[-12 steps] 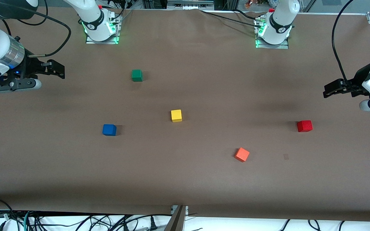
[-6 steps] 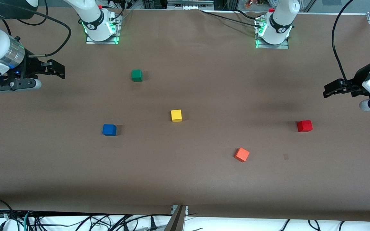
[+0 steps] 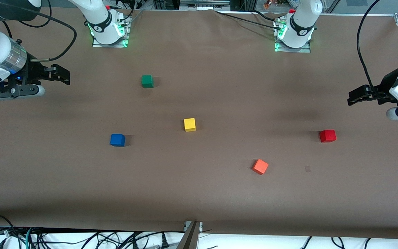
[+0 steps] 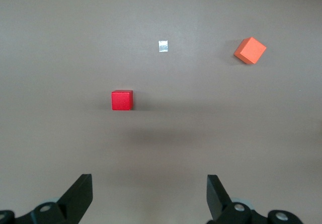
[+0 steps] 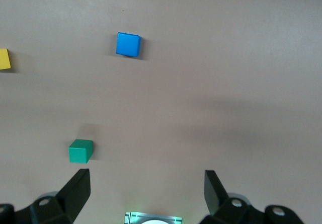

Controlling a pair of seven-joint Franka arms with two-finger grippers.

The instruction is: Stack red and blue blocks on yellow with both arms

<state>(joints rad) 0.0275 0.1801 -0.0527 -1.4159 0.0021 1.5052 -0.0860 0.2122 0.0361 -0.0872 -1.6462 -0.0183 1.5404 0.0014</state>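
The yellow cube [image 3: 189, 124] sits mid-table. The blue cube [image 3: 117, 140] lies toward the right arm's end, a little nearer the front camera; it also shows in the right wrist view [image 5: 128, 44], as does the yellow cube's edge [image 5: 4, 59]. The red cube [image 3: 327, 136] lies toward the left arm's end and shows in the left wrist view [image 4: 122, 100]. My right gripper [image 3: 62, 75] [image 5: 146, 189] hangs open and empty high over its end of the table. My left gripper [image 3: 354, 97] [image 4: 150, 194] hangs open and empty above the red cube's area.
A green cube [image 3: 147, 81] [image 5: 80, 151] lies toward the arm bases from the yellow cube. An orange cube [image 3: 260, 166] [image 4: 250, 50] lies nearer the front camera, between yellow and red. The right arm's base [image 3: 108, 27] and the left arm's base [image 3: 294, 33] stand at the table's back edge.
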